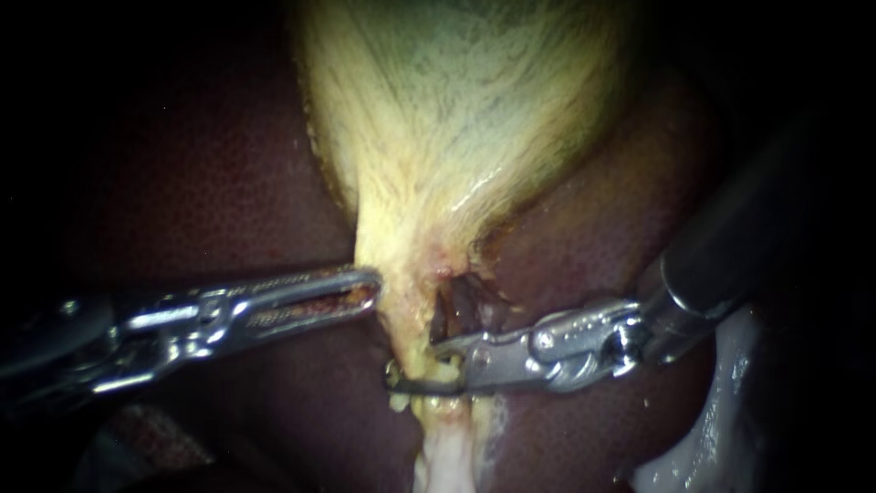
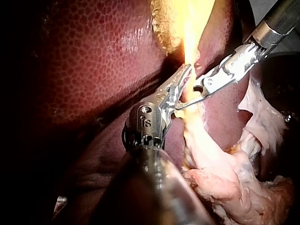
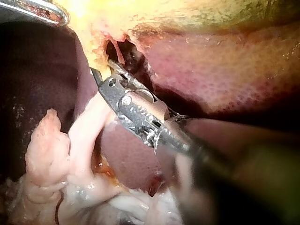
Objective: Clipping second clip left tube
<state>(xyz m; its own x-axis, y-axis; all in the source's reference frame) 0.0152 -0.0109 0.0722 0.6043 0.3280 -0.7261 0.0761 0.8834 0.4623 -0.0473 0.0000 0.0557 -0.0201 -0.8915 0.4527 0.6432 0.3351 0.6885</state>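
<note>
1. Entering from 9 o'clock, the left instrument [image 1: 372, 285] has its hand closed on the narrow lower edge of the gallbladder [image 1: 456, 110].
2. Just right of that hand, the tube [image 1: 415, 329] runs from the gallbladder down toward 6 o'clock, with the liver [image 1: 210, 183] on both sides.
3. Coming in from 3 o'clock, the right instrument [image 1: 415, 365] has its hand open, straddling the tube just below a dark hole [image 1: 464, 306] in the tissue.
</note>
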